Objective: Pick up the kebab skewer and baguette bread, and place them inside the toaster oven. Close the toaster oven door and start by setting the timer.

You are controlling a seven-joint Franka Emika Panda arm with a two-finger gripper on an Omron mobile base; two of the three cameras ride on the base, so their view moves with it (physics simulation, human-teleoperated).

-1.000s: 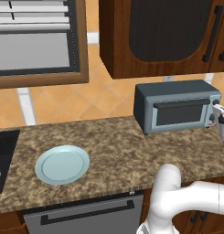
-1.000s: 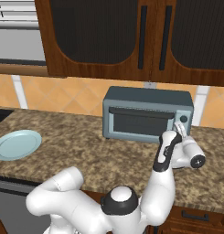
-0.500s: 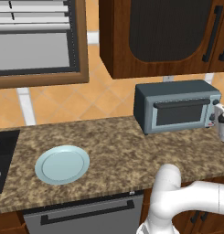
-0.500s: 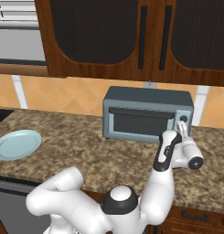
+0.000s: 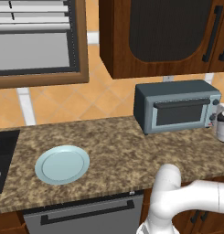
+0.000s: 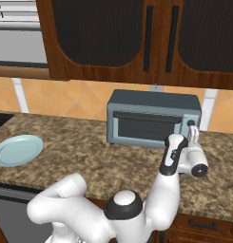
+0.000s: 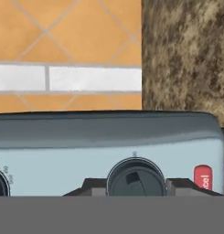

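Note:
The blue-grey toaster oven (image 5: 177, 107) (image 6: 153, 118) stands at the back of the counter, and its glass door (image 5: 181, 114) (image 6: 145, 129) is up and closed. My gripper (image 6: 192, 130) (image 5: 217, 119) is at the oven's right control panel. In the hand view a round dark timer knob (image 7: 135, 177) sits on the light panel (image 7: 109, 137). My gripper (image 7: 135, 185) is shut on it, with a dark fingertip (image 7: 93, 185) touching each side. The kebab skewer and the baguette bread are hidden.
A pale blue plate (image 5: 62, 164) (image 6: 17, 149) lies on the granite counter to the left, and a black sink (image 5: 3, 155) is at the far left edge. Dark wood cabinets (image 6: 151, 38) hang above the oven. A red button (image 7: 202, 177) sits beside the knob.

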